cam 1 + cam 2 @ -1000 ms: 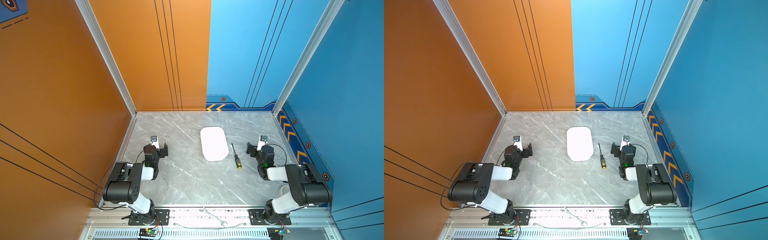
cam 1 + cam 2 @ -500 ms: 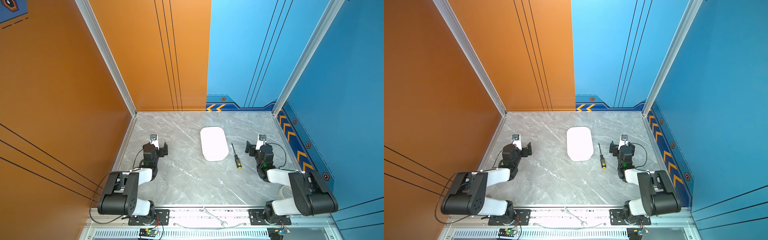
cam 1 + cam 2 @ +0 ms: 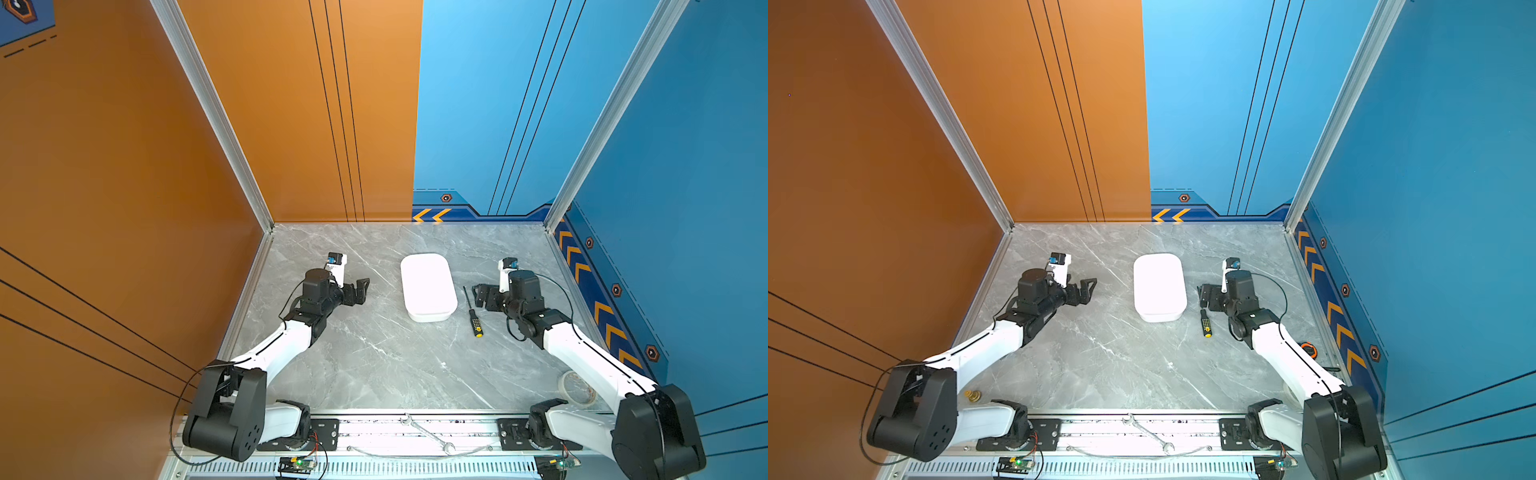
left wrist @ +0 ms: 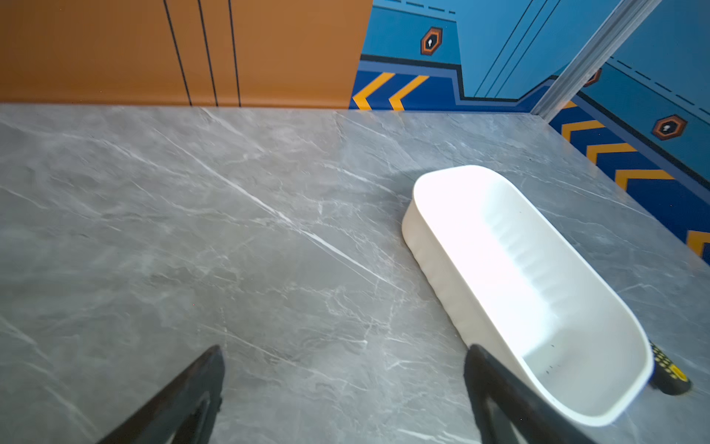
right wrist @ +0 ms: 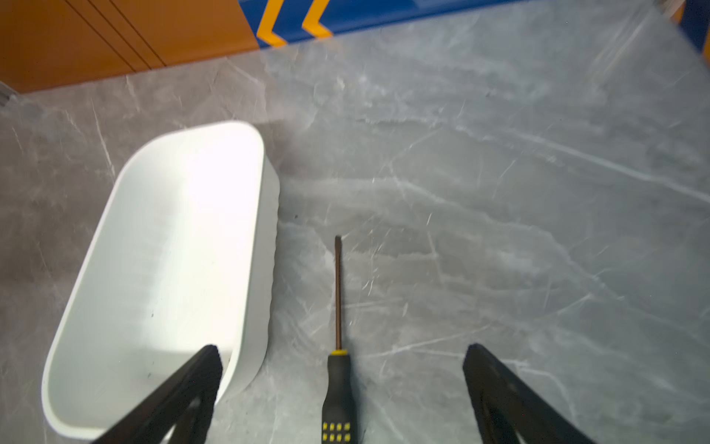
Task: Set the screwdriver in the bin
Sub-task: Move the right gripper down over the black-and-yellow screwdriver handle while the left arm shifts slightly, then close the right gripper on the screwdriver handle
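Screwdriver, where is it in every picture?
In a top view: the screwdriver lies just right of the bin.
In a top view: only its handle shows, right of the bin.
Left wrist view: its yellow end peeks from behind the bin.
Right wrist view: it lies alongside the bin.
Shared landmark: the white bin.
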### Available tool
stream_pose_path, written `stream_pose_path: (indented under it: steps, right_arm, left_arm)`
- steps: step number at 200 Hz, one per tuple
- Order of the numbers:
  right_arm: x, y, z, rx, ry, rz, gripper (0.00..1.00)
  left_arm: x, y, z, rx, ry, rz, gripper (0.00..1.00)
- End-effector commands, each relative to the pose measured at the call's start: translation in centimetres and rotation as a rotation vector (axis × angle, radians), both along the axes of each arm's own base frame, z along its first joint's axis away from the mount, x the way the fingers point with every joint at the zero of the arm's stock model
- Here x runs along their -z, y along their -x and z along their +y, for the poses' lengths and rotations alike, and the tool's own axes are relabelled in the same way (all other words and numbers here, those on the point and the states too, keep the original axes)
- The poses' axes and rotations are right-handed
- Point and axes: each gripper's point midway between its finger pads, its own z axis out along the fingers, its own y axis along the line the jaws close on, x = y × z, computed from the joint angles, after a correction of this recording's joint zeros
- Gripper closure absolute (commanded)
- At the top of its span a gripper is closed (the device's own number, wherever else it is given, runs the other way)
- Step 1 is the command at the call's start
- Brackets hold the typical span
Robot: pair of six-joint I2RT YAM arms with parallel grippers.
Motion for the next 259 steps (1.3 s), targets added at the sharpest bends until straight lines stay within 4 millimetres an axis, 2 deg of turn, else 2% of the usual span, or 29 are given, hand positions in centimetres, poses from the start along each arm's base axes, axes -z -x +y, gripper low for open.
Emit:
stream_pose_path:
  steps: [1, 32, 88, 138, 190, 226, 259]
  right_arm:
    - [2.9, 2.4, 0.7, 0.021, -0.018, 0.18, 0.05]
    - [5.6, 3.2, 0.3, 0.06, -0.01, 0.258, 0.07]
    - [7.7, 3.8, 0.8, 0.049, 0.027, 0.269, 0.14]
    - [9.7, 4.2, 1.4, 0.037, 0.112, 0.299, 0.3]
    - [11.4, 4.2, 1.5, 0.032, 0.194, 0.345, 0.41]
    - [11.5, 4.0, 1.5, 0.037, 0.226, 0.356, 0.49]
    - [11.7, 3.9, 1.8, 0.03, 0.232, 0.375, 0.65]
  left_arm:
    - [0.3, 1.1, -2.1, 0.061, 0.129, 0.115, 0.02]
    - [1.1, 1.7, -2.9, 0.083, 0.123, 0.136, 0.02]
    - [4.0, 1.9, -2.9, 0.035, 0.132, 0.232, 0.02]
    - [4.7, 2.3, -2.8, 0.023, 0.097, 0.239, 0.02]
    - [5.4, 3.3, -2.6, 0.038, 0.068, 0.28, 0.02]
    - [5.5, 3.8, -3.3, 0.079, 0.087, 0.294, 0.02]
    - [5.5, 4.1, -3.7, 0.1, 0.1, 0.309, 0.02]
